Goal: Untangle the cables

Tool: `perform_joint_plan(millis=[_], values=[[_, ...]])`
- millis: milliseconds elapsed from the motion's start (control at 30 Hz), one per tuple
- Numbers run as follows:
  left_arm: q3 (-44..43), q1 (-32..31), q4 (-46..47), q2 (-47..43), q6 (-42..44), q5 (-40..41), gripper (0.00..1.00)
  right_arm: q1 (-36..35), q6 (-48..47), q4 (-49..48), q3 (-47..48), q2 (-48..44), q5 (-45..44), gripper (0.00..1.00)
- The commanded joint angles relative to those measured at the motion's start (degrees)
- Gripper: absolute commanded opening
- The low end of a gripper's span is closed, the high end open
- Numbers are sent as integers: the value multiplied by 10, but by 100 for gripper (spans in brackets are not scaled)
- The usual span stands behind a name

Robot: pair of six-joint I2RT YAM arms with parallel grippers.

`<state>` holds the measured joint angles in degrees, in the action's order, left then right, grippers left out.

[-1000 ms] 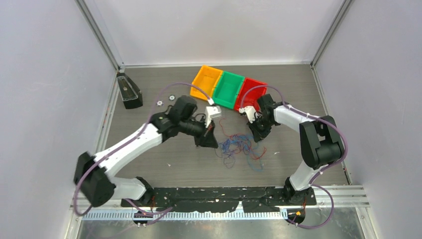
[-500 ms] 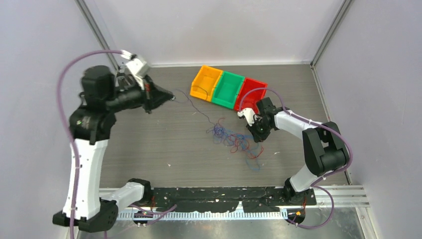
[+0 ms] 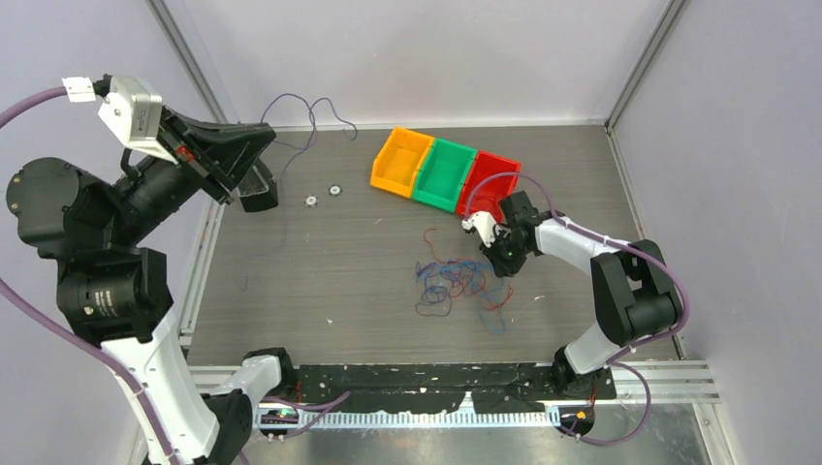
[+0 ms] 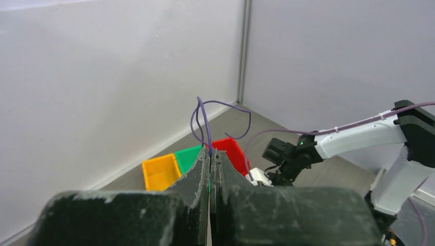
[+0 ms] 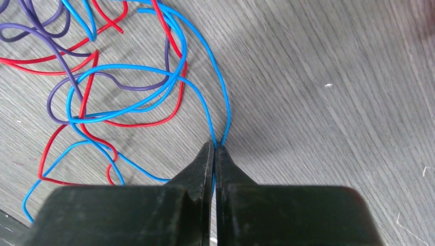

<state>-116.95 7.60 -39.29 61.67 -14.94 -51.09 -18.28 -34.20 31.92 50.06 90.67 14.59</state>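
- The table (image 3: 320,281), a dark wood-grain surface, is carrying everything between pale walls.
- The left arm (image 3: 107,262) is standing high over the surface's left edge and is reaching toward the far-left corner.
- The right arm (image 3: 620,281) is bending low from the near-right corner toward the middle of the surface.
- The left gripper (image 3: 264,136) is hanging in the air above the far-left corner; its jaws are pressing together and are pinching a purple cable (image 4: 202,115).
- The right gripper (image 5: 215,148) is sitting down at the surface, right of centre, with its jaws closed and clamping a blue cable (image 5: 218,102) at the tips.
- Three bins are lying in a slanted row, side by side, near the far edge: the orange bin (image 3: 400,160), the green bin (image 3: 444,174) and the red bin (image 3: 488,182).
- The tangle of cables (image 3: 456,281), in red, blue and purple, is lying loose at the middle of the surface, just left of the right gripper.
- A black holder (image 3: 254,189) is resting by the left edge, partly hidden under the left gripper.
- The purple cable is curling in loops through the air over the far edge, right of the left gripper.
- The blue cable is running in two strands from the right gripper's tips into the tangle.
- Two small washers (image 3: 312,201) are lying near the black holder, toward the far-left corner.
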Motion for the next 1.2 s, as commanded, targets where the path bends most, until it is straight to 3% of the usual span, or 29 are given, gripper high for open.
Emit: perform_joint_plan(millis=[0,100,200,267,433,600,833,1167], values=[[60,5,89,6,-86,-31,0,2,-21,21,-4,-4,-39,7],[116,2,131,3,-105,-21,0,2,-13,61,30,-14,9,19],[140,-12,138,11,-89,8,0,2,11,82,58,-27,40,44],[145,-27,137,22,-75,23,0,2,24,98,80,-34,51,55],[155,-110,138,63,-11,78,0,2,45,133,128,-66,70,71],[165,-181,199,128,5,124,0,18,66,145,155,-101,95,89],[114,-244,280,246,-4,160,0,80,111,165,193,-106,159,98],[9,-281,351,401,-10,189,0,102,106,184,207,-114,174,100]])
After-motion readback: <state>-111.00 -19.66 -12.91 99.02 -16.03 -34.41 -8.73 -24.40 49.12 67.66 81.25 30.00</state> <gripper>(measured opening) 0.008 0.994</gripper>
